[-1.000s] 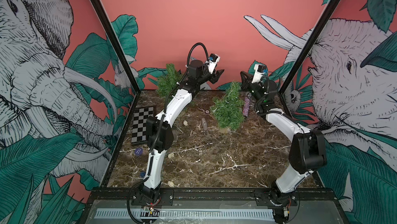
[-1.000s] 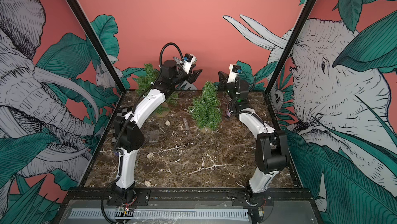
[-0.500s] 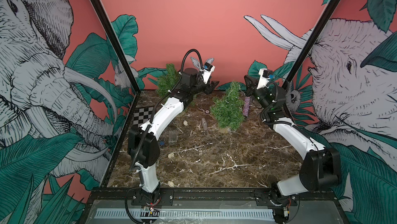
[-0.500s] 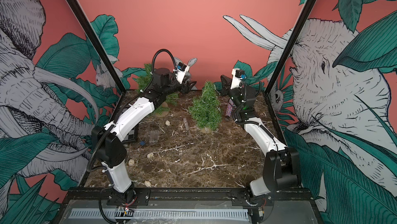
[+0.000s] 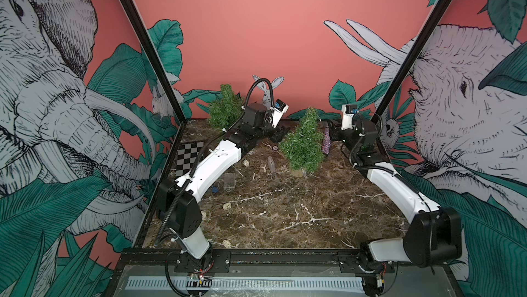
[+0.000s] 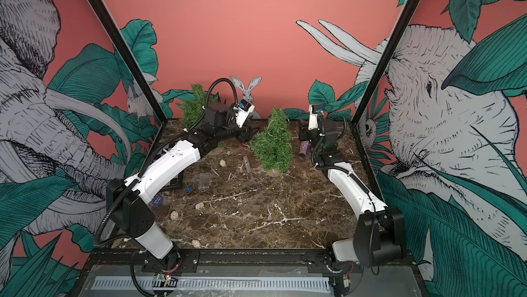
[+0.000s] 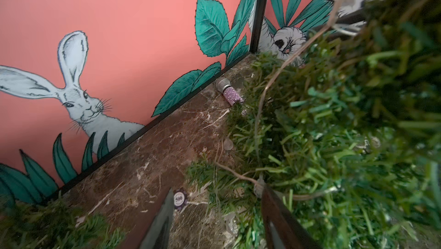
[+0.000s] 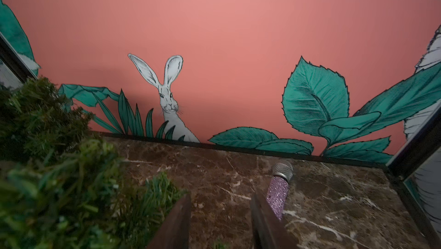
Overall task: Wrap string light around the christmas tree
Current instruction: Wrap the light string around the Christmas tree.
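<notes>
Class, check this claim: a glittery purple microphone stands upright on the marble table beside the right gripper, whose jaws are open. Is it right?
No. The microphone does not stand upright; it lies flat on the marble table, as the right wrist view shows. The rest holds: it is glittery purple, beside the right gripper, whose jaws are open.

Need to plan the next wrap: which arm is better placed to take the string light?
Probably left. The left gripper is open at the tree, the string light running by one fingertip. The right gripper is open beside a microphone, no wire near.
</notes>
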Tool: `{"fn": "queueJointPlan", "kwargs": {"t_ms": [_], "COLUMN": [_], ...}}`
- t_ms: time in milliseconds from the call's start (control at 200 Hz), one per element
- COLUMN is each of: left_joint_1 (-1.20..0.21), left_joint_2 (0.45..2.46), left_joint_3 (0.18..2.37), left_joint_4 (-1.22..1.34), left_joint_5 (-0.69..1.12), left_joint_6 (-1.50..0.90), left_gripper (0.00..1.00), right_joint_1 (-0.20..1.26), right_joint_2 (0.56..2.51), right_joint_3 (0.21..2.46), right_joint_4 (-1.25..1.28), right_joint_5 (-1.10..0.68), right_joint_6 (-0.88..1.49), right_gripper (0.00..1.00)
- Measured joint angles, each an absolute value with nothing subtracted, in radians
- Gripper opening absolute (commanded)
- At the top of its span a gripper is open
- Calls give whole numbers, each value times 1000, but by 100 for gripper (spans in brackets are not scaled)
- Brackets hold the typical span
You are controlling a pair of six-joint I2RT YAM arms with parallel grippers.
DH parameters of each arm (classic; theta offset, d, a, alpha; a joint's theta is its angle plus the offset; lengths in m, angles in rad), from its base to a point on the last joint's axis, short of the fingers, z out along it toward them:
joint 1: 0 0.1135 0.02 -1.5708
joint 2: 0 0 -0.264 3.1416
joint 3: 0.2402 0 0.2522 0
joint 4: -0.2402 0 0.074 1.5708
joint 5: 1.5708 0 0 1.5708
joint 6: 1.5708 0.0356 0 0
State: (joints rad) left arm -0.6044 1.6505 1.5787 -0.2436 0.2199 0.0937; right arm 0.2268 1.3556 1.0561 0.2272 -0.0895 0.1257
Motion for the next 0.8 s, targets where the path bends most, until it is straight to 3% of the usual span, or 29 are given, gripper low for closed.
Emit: {"fn": "queueJointPlan", "kwargs": {"t_ms": [300,535,800], "left_joint_1": [-603,-585,-559], "left_joint_2": [1591,1533,1666], "left_joint_3": [1559,1388,1312], "left_joint_4": [-377,-418,-327], "left_joint_5": [99,43,73], "left_joint_6": [65,32,14], "left_gripper": [61,65,66], "right_joint_1": [227,227,231], "right_joint_2": [1295,1276,1254], "right_joint_3": [1046,1029,999], "right_joint_4": [52,-56,-91], "right_joint_5": [-68,-103,-145], "right_joint_6": [137,213,291], "right_gripper": [46,44,43]}}
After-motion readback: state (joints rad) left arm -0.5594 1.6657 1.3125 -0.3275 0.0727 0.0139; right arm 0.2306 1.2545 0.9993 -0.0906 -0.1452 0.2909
